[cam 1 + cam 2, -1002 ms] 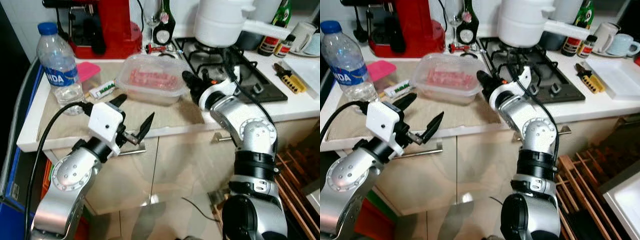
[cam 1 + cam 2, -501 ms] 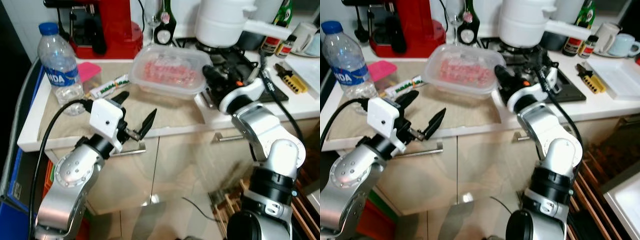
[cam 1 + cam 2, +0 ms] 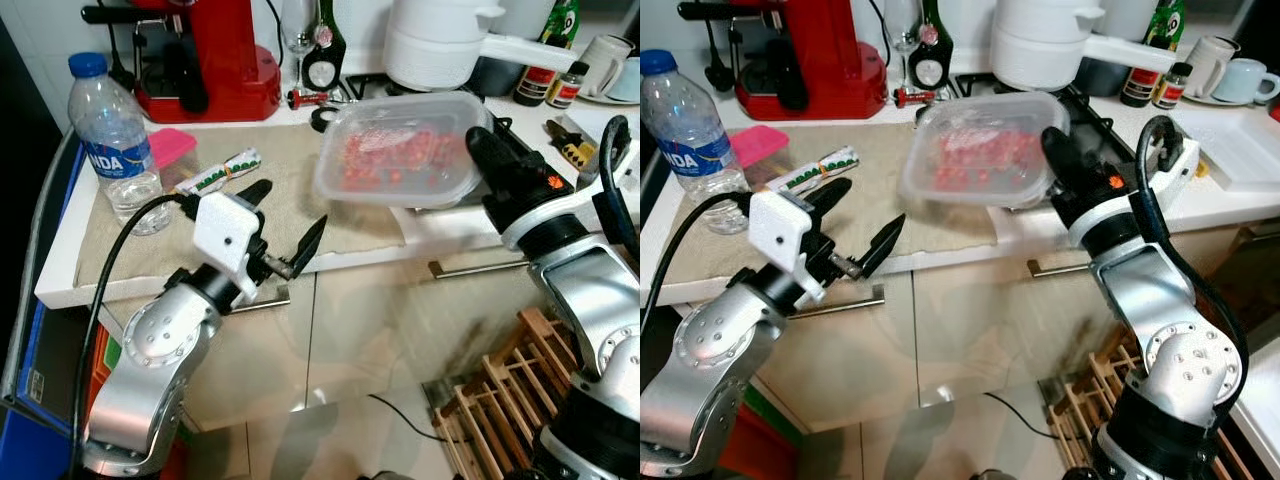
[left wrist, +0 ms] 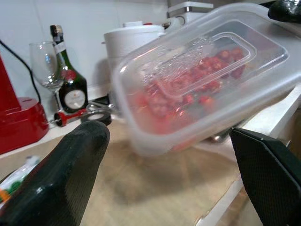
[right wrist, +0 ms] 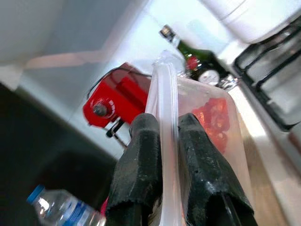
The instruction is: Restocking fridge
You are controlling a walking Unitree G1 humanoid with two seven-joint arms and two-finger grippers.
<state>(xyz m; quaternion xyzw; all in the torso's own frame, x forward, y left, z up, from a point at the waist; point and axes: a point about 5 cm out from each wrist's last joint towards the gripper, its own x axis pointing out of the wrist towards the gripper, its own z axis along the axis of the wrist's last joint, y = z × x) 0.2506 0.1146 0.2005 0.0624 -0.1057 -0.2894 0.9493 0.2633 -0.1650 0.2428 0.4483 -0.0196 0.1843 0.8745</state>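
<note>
Clear plastic, lidded and showing red pieces of food inside, the container [image 3: 405,152] hangs tilted in the air above the counter's front edge, between the beige mat [image 3: 290,190] and the gas hob [image 3: 1095,112]; the right gripper [image 5: 162,141] has it by the rim at its right end, the two black fingers [image 5: 138,160] pinched close together with the rim and lid edge between them; the right arm [image 3: 585,290] reaches in from the right, in front of the cabinet doors; the left gripper [image 3: 285,225] is held out before the counter edge, below and to the left of the container, its fingers spread wide and holding nothing, and its wrist view looks between those fingers at the container's lid and front edge; on the white counter [image 3: 60,270] a water bottle [image 3: 115,140] with a blue cap stands at the mat's left end, a pink object [image 3: 172,145] and a small green-and-white tube [image 3: 225,168] lie near it, and a red coffee machine [image 3: 205,55] stands at the back, with a wine glass [image 4: 44,63] and a dark bottle [image 4: 70,77] beside it; a white pot [image 3: 440,40] sits on the hob; mugs [image 3: 1230,78] and two more bottles [image 3: 1150,60] stand at the far right.
</note>
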